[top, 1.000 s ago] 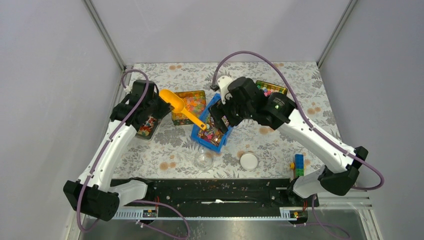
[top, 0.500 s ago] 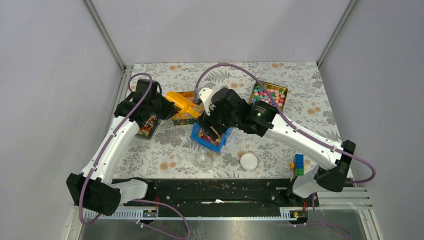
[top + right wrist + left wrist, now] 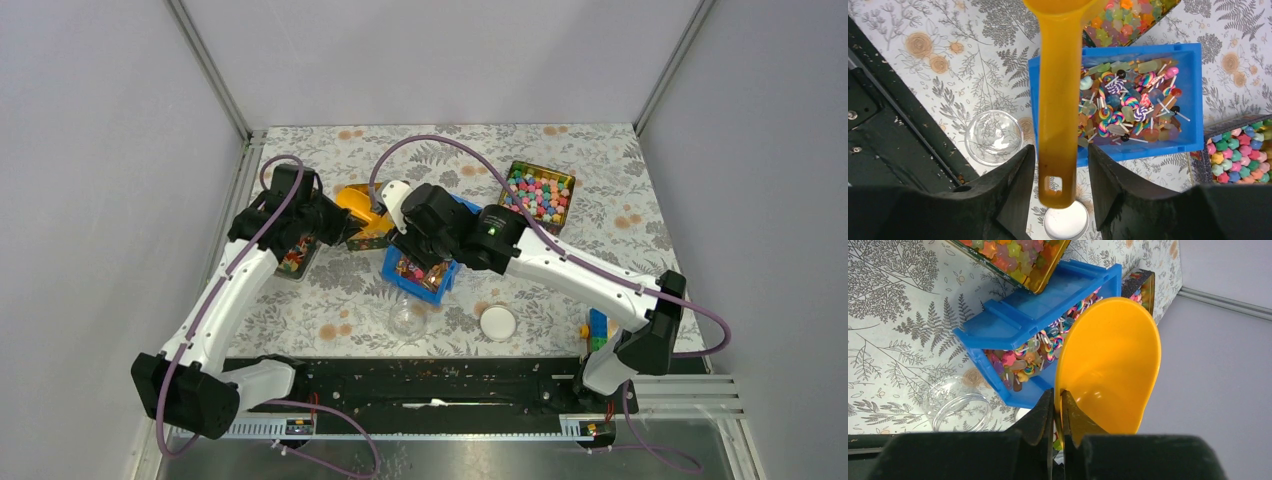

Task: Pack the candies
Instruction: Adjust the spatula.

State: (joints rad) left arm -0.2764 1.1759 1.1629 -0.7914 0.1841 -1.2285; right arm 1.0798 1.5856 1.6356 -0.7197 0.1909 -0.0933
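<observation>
The candies (image 3: 1128,110), tiny mixed-colour wrapped sweets, fill a blue bin (image 3: 1143,150) at mid-table (image 3: 440,292). An orange scoop (image 3: 1108,365) hangs above the bin's left side. My left gripper (image 3: 1057,392) is shut on the rim of its bowl. The scoop's handle (image 3: 1060,100) runs down between the fingers of my right gripper (image 3: 1060,150). Those jaws are open, with a gap on each side of the handle. In the top view the right wrist hides the handle, and only the scoop's bowl (image 3: 357,203) shows.
An open glass jar (image 3: 407,318) stands just in front of the bin, its white lid (image 3: 498,321) to the right. A tin of pastel sweets (image 3: 538,190) is at the back right, a tin of orange-yellow jellies (image 3: 1128,20) behind the bin. Toy blocks (image 3: 597,328) are near the right base.
My right arm has swung left across the bin to the scoop's handle, and its jaws have narrowed around it. The left arm has drawn the scoop slightly to the right.
</observation>
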